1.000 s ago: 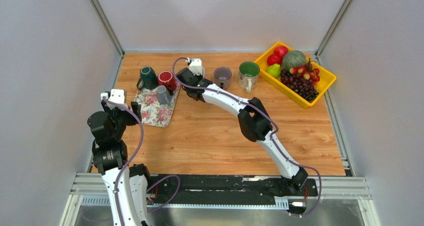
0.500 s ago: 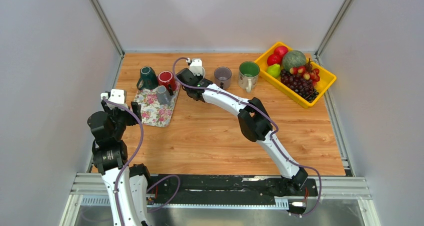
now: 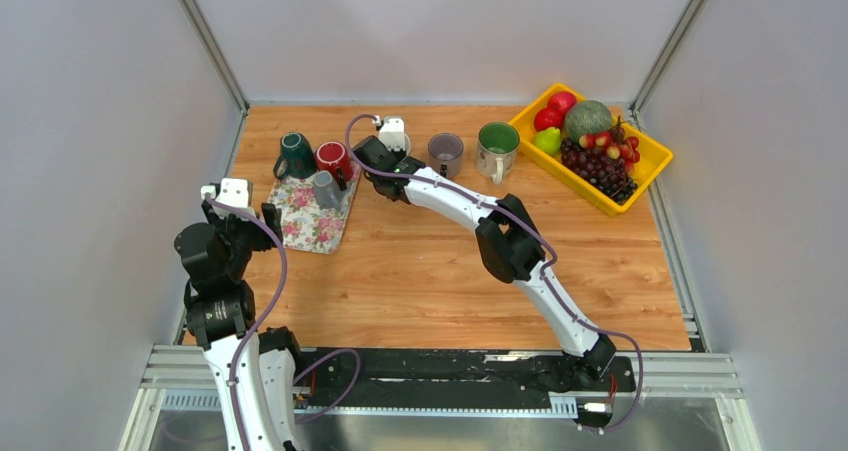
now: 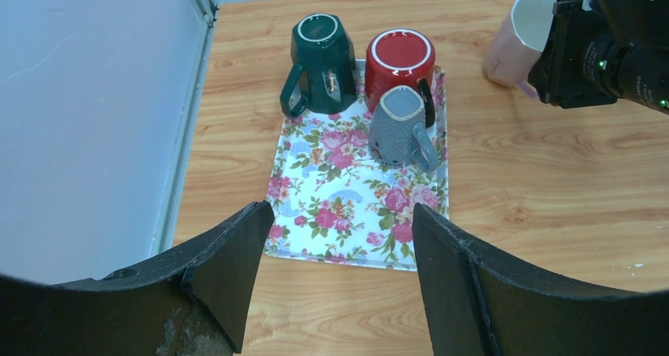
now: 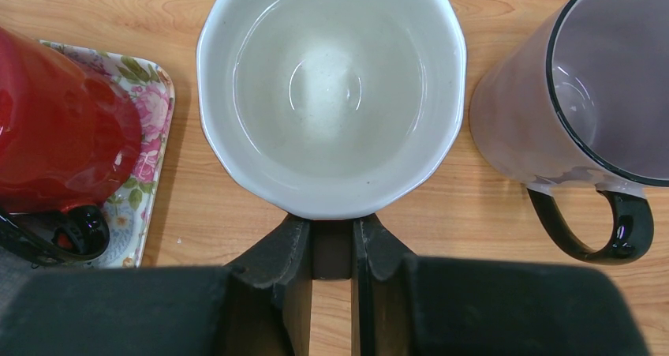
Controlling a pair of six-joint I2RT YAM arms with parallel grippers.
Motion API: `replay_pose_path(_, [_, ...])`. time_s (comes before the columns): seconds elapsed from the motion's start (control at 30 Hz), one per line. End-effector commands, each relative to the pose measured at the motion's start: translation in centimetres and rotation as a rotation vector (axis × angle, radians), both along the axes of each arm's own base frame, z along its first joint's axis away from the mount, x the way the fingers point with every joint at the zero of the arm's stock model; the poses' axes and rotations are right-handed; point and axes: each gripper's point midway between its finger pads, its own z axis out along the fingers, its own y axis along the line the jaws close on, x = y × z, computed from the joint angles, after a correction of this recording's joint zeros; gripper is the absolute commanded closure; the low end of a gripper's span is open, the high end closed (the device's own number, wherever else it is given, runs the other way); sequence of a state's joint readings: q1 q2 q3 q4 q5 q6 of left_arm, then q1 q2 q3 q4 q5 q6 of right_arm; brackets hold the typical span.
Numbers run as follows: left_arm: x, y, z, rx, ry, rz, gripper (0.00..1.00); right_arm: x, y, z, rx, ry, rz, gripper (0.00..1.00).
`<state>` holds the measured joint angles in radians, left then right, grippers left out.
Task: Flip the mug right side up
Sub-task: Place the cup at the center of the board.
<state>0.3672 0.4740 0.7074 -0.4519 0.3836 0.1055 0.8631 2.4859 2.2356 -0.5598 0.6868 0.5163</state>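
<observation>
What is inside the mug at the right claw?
Nothing: the right wrist view looks straight into the mug, showing a bare, glossy white interior down to the bottom. The right claw is shut at its near rim; whatever sits under the mug is covered.

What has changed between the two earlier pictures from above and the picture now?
Nothing has visibly changed. The right tool stays closed on the pale mug, which stands open side up on the table just beside the floral tray. The left tool stays open and holds nothing, hanging back at the near end of the tray.
</observation>
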Motion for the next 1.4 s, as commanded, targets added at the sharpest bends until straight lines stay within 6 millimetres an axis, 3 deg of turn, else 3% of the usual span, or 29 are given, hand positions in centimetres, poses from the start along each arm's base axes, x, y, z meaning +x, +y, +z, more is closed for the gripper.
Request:
replay_pose_path(0.0, [0.16,0.27,0.76,-0.004,-0.036,0.013,0.24,1.05,0.92,5.24,0.116,-0.102,-0.027,0.84])
replay_pose_path(1.0, [0.17,0.25,0.78,-0.005,-0.036,0.013,0.24,1.06,0.96,5.12,0.118,-0.098,-0.027,0.68])
replay_pose_path(1.37, [0.1,0.32,0.86,-0.005,-0.039,0.018,0.24,1.15,1.11,5.3,0.119,-0.103,-0.024,0.7])
